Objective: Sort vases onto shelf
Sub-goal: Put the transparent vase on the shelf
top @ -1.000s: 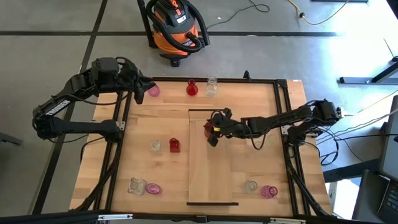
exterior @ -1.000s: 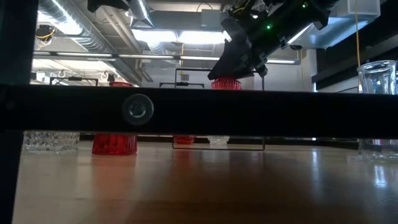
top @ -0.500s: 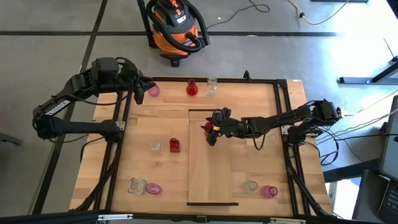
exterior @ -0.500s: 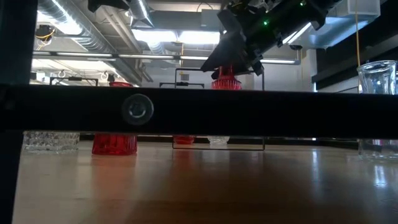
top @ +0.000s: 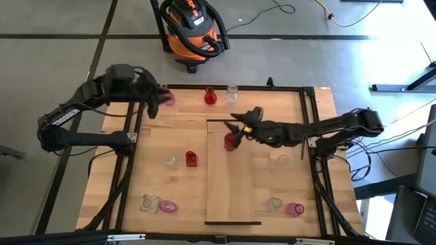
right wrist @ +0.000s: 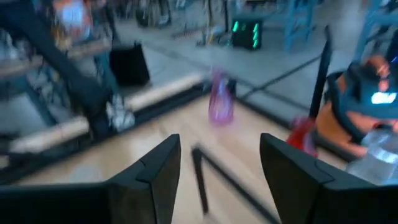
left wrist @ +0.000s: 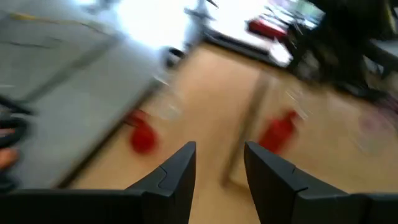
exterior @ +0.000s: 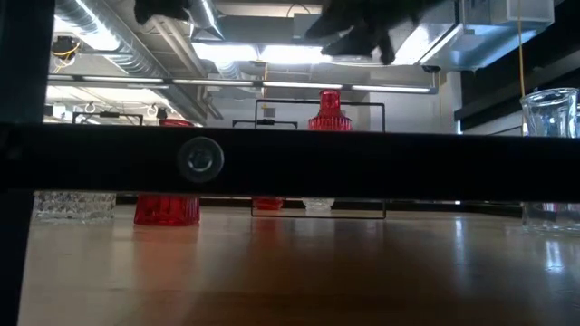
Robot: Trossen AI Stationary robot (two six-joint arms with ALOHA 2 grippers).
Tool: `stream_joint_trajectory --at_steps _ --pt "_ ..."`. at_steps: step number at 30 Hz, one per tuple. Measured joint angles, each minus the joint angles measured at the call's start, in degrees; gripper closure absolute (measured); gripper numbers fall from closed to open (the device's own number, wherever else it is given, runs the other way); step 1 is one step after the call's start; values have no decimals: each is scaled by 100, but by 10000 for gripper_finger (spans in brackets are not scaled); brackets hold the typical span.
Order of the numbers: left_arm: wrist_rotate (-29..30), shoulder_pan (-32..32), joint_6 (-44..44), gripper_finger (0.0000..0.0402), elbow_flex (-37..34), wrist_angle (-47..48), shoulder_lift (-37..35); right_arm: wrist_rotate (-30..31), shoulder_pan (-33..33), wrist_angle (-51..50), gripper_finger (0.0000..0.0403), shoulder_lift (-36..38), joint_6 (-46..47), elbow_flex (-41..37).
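Right gripper [top: 240,121] released above red vase [top: 229,141] standing on shelf [top: 231,197]; left gripper [left wrist: 219,163] empty (far table edge)

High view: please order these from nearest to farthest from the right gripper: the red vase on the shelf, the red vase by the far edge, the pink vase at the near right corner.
From the right gripper:
1. Red vase on the shelf, just beside it.
2. Red vase by the far edge, toward the left.
3. Pink vase at the near right corner, farthest.
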State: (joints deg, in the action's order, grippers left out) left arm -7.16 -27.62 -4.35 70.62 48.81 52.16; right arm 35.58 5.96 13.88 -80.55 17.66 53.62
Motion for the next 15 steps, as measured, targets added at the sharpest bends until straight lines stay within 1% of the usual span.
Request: stream_joint_trajectory --at_steps 3,5,7,10,15 --pt "-1165 15 532 273 -555 240 -29 416 2 -20 200 347 -18 0" --pt "-1923 79 935 273 -1013 629 -137 693 0 -36 200 588 -28 0" --pt "-2428 197 1077 273 -1468 864 -274 869 0 -23 200 811 -97 0" --pt "-2757 415 936 276 -2186 1020 -589 963 0 -38 200 1088 -194 0" --pt "-2760 760 109 296 -3032 921 -1488 1007 0 -152 200 1395 -320 0"
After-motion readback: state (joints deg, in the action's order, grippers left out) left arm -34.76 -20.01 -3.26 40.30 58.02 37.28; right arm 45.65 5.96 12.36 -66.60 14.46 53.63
